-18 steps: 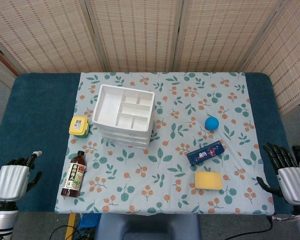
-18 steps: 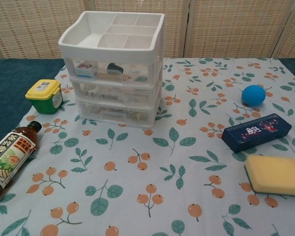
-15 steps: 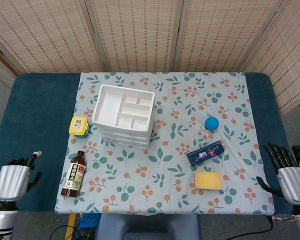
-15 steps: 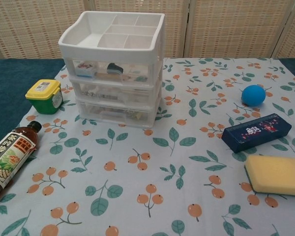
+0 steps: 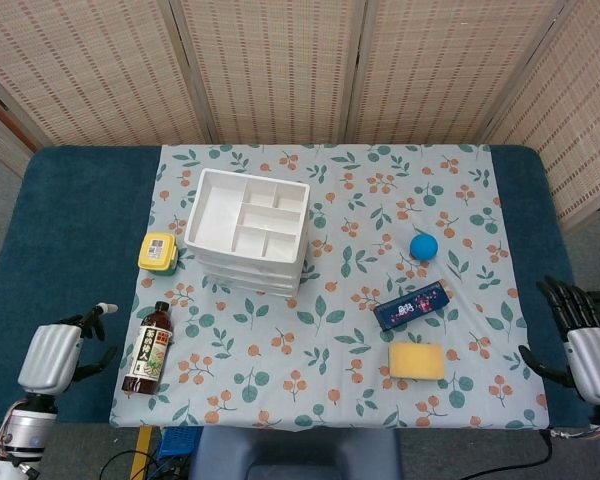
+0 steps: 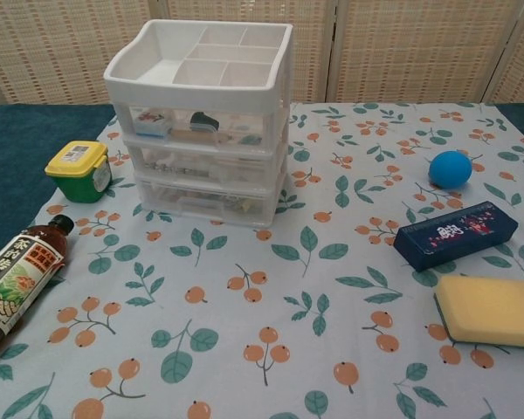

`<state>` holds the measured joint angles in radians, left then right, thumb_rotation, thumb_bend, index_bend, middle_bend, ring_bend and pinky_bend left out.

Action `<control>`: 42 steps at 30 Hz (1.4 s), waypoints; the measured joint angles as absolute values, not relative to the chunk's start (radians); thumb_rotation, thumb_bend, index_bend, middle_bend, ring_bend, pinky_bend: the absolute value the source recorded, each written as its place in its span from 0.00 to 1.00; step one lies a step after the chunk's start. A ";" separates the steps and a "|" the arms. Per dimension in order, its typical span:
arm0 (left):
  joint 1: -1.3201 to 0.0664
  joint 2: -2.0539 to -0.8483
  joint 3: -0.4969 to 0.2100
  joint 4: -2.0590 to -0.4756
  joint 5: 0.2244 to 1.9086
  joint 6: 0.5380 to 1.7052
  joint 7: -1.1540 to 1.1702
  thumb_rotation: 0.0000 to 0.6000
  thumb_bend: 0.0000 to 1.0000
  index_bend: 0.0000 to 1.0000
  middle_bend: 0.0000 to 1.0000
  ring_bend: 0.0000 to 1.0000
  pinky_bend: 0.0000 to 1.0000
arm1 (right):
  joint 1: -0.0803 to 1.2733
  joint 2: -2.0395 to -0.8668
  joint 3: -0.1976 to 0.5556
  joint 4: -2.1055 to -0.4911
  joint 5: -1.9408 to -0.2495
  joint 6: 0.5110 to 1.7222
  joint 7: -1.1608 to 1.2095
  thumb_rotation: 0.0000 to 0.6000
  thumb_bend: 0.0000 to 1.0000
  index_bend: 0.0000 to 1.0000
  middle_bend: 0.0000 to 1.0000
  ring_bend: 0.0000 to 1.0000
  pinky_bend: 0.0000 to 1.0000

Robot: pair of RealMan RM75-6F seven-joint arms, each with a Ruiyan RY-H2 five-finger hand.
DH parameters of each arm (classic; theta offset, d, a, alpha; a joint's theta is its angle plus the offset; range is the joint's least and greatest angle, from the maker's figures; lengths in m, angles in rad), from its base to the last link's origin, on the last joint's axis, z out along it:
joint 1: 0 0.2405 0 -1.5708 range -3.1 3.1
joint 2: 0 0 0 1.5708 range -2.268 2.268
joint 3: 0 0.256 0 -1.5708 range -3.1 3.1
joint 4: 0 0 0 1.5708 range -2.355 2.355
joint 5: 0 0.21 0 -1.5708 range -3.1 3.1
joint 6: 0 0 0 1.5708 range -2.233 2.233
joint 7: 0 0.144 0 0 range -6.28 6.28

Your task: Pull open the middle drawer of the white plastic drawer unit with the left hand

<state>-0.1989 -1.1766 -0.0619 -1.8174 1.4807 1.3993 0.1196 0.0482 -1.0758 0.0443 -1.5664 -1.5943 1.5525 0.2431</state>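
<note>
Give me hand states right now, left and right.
Left hand: open, holding nothing, at the table's near-left edge beside the sauce bottle.
Right hand: open, fingers spread, holding nothing, at the near-right edge.

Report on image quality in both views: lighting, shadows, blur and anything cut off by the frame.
Head view: even, soft light, only faint shadows beside the white drawer unit; sharp throughout; the left hand and right hand sit at the bottom corners, the right partly cropped. Chest view: equally flat light, no glare; the sauce bottle and yellow sponge are clipped by the edges; neither hand shows.
</note>
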 measured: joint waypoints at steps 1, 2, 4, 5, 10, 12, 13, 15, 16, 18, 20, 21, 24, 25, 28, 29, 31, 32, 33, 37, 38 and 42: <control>-0.207 -1.177 -0.066 -1.827 1.477 1.383 0.082 1.00 0.28 0.30 0.58 0.57 0.78 | 0.048 -1.072 0.049 -1.569 -1.592 1.559 0.238 1.00 0.28 0.00 0.00 0.00 0.00; -0.220 -1.179 -0.071 -1.837 1.472 1.361 0.029 1.00 0.28 0.30 0.59 0.58 0.81 | 0.048 -1.069 0.053 -1.573 -1.592 1.565 0.237 1.00 0.28 0.00 0.00 0.00 0.00; -0.241 -1.184 -0.081 -1.848 1.467 1.326 -0.054 1.00 0.28 0.30 0.61 0.61 0.85 | 0.047 -1.060 0.058 -1.585 -1.592 1.574 0.240 1.00 0.28 0.00 0.00 0.00 0.00; -0.257 -1.191 -0.089 -1.853 1.462 1.301 -0.110 1.00 0.28 0.30 0.62 0.62 0.87 | 0.047 -1.055 0.059 -1.589 -1.592 1.576 0.243 1.00 0.28 0.00 0.00 0.00 0.00; -0.338 -1.252 -0.126 -1.863 1.430 1.184 -0.298 1.00 0.28 0.28 0.71 0.71 0.97 | 0.040 -1.041 0.064 -1.604 -1.587 1.590 0.244 1.00 0.28 0.00 0.00 0.00 0.00; -0.366 -1.296 -0.140 -1.861 1.412 1.150 -0.355 1.00 0.28 0.26 0.75 0.75 1.00 | 0.036 -1.040 0.065 -1.608 -1.584 1.594 0.243 1.00 0.28 0.00 0.00 0.00 0.00; -0.376 -1.313 -0.146 -1.859 1.403 1.137 -0.379 1.00 0.28 0.25 0.76 0.78 1.00 | 0.035 -1.039 0.065 -1.609 -1.581 1.595 0.244 1.00 0.28 0.00 0.00 0.00 0.00; -0.399 -1.355 -0.158 -1.851 1.387 1.109 -0.438 1.00 0.28 0.25 0.80 0.83 1.00 | 0.033 -1.039 0.065 -1.611 -1.578 1.596 0.245 1.00 0.28 0.00 0.00 0.00 0.00; -0.408 -1.374 -0.163 -1.845 1.381 1.097 -0.465 1.00 0.28 0.24 0.81 0.85 1.00 | 0.032 -1.038 0.065 -1.613 -1.577 1.596 0.246 1.00 0.28 0.00 0.00 0.00 0.00; -0.429 -1.424 -0.176 -1.827 1.366 1.076 -0.517 1.00 0.28 0.23 0.85 0.89 1.00 | 0.031 -1.036 0.064 -1.616 -1.577 1.596 0.246 1.00 0.28 0.00 0.00 0.00 0.00; -0.448 -1.474 -0.190 -1.807 1.349 1.061 -0.552 1.00 0.28 0.21 0.88 0.92 1.00 | 0.029 -1.035 0.064 -1.618 -1.577 1.597 0.247 1.00 0.28 0.00 0.00 0.00 0.00; -0.455 -1.494 -0.195 -1.800 1.340 1.056 -0.564 1.00 0.28 0.20 0.90 0.93 1.00 | 0.028 -1.035 0.063 -1.619 -1.577 1.598 0.247 1.00 0.28 0.00 0.00 0.00 0.00; -0.475 -1.551 -0.213 -1.779 1.300 1.037 -0.600 1.00 0.28 0.20 0.92 0.96 1.00 | 0.026 -1.034 0.063 -1.622 -1.576 1.599 0.248 1.00 0.28 0.00 0.00 0.00 0.00; -0.479 -1.566 -0.219 -1.774 1.285 1.031 -0.609 1.00 0.28 0.20 0.93 0.96 1.00 | 0.025 -1.034 0.063 -1.622 -1.575 1.600 0.249 1.00 0.28 0.00 0.00 0.00 0.00; -0.493 -1.615 -0.240 -1.759 1.229 1.010 -0.646 1.00 0.28 0.20 0.94 0.98 1.00 | 0.023 -1.034 0.062 -1.622 -1.574 1.601 0.251 1.00 0.28 0.00 0.00 0.00 0.00; -0.498 -1.631 -0.248 -1.755 1.205 0.999 -0.664 1.00 0.28 0.19 0.95 0.98 1.00 | 0.023 -1.034 0.063 -1.622 -1.574 1.602 0.252 1.00 0.28 0.00 0.00 0.00 0.00; -0.504 -1.652 -0.260 -1.748 1.170 0.980 -0.689 1.00 0.28 0.19 0.95 0.98 1.00 | 0.022 -1.034 0.063 -1.621 -1.574 1.603 0.254 1.00 0.28 0.00 0.00 0.00 0.00; -0.508 -1.665 -0.269 -1.744 1.146 0.968 -0.704 1.00 0.28 0.19 0.95 0.98 1.00 | 0.021 -1.034 0.063 -1.621 -1.574 1.604 0.255 1.00 0.28 0.00 0.00 0.00 0.00; -0.510 -1.674 -0.276 -1.740 1.129 0.960 -0.714 1.00 0.28 0.19 0.95 0.98 1.00 | 0.020 -1.034 0.063 -1.620 -1.573 1.604 0.256 1.00 0.28 0.00 0.00 0.00 0.00; -0.516 -1.712 -0.311 -1.727 1.064 0.940 -0.755 1.00 0.28 0.19 0.96 0.99 1.00 | 0.018 -1.033 0.063 -1.619 -1.571 1.604 0.261 1.00 0.28 0.00 0.00 0.00 0.00; -0.516 -1.723 -0.323 -1.724 1.047 0.936 -0.767 1.00 0.28 0.19 0.96 0.99 1.00 | 0.018 -1.033 0.063 -1.619 -1.571 1.604 0.262 1.00 0.28 0.00 0.00 0.00 0.00; -0.515 -1.746 -0.352 -1.716 1.011 0.931 -0.782 1.00 0.28 0.19 0.96 0.99 1.00 | 0.016 -1.033 0.063 -1.620 -1.572 1.606 0.263 1.00 0.28 0.00 0.00 0.00 0.00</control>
<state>-0.5149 -1.7465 -0.3516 -1.7157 1.0106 0.9308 -0.7823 0.0160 -1.0333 0.0627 -1.6197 -1.5722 1.6061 0.2629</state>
